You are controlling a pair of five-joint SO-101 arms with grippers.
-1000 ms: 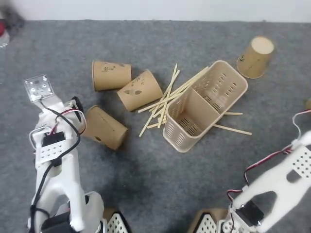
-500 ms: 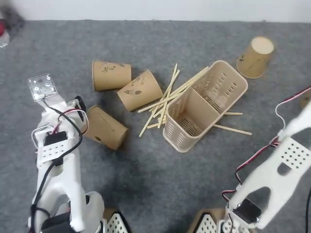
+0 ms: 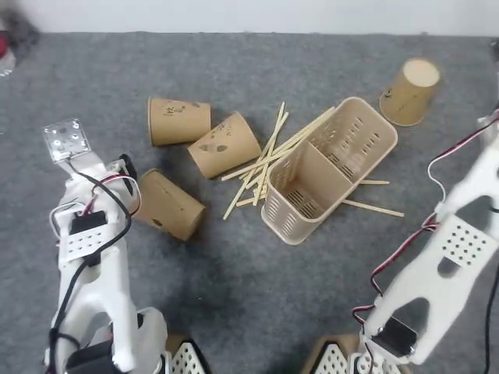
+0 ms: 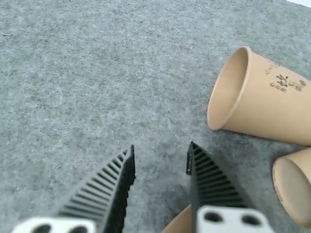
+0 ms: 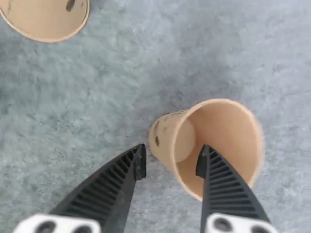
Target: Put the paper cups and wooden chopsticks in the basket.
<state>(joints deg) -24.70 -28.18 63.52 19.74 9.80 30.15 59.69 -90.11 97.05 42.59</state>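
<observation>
Tan paper cup (image 5: 209,141) is standing right under the spread tips of the right claw (image 5: 171,153), mouth facing up at it. Second cup (image 3: 409,91) is resting farther out from that claw, near the basket (image 3: 366,144), pale base showing. Basket is standing upright, well apart from both claws: beige, slotted, 2 compartments. Wooden chopsticks (image 3: 265,160) are lying scattered vs. its side facing the left claw (image 4: 160,150), a few poking out the other side. Third cup (image 3: 165,204) is lying on its side just beside the left claw. Fourth cup (image 3: 178,121) & fifth cup (image 3: 224,145) are lying on their sides beyond it.
</observation>
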